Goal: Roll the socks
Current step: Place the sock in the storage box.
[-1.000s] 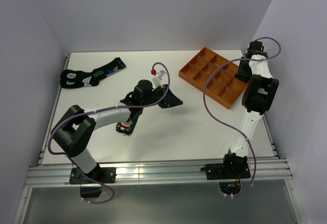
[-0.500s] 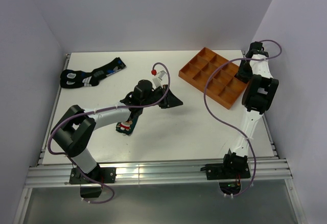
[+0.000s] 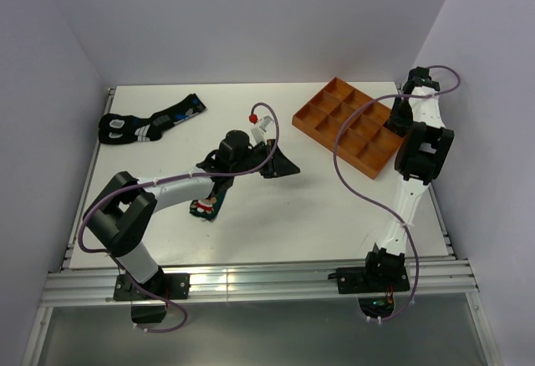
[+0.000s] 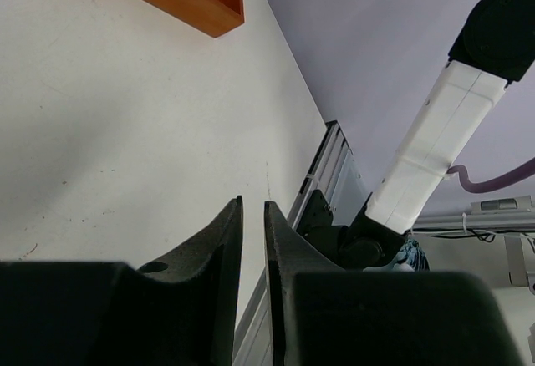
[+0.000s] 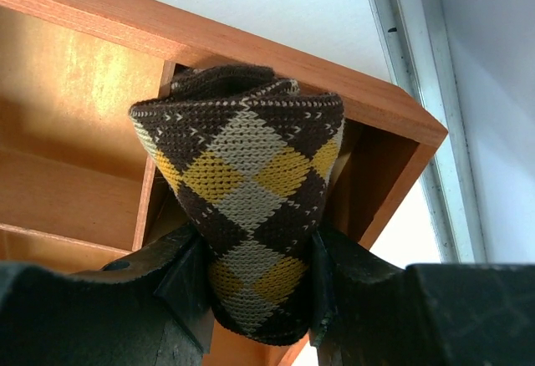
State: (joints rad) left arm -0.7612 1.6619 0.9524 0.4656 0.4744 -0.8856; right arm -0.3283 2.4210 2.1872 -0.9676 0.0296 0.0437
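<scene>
- The brown, yellow and grey checkered sock is rolled into a tight bundle and gripped around its lower part by the right hand, one finger on each side.
- It hangs over a corner compartment of the orange tray, at the far right of the desk; whether it touches the wood cannot be told.
- The right arm stretches far along the right edge, its wrist bent down over that corner.
- The teal sock with a red-and-white figure lies flat near the desk's middle, partly under the left forearm.
- The left hand sits beyond it, well above bare desk, closed to a thin slit with nothing in it.
- Dark socks with blue and white marks lie at the far left; their number is unclear.
- There is one tray, divided into compartments.
</scene>
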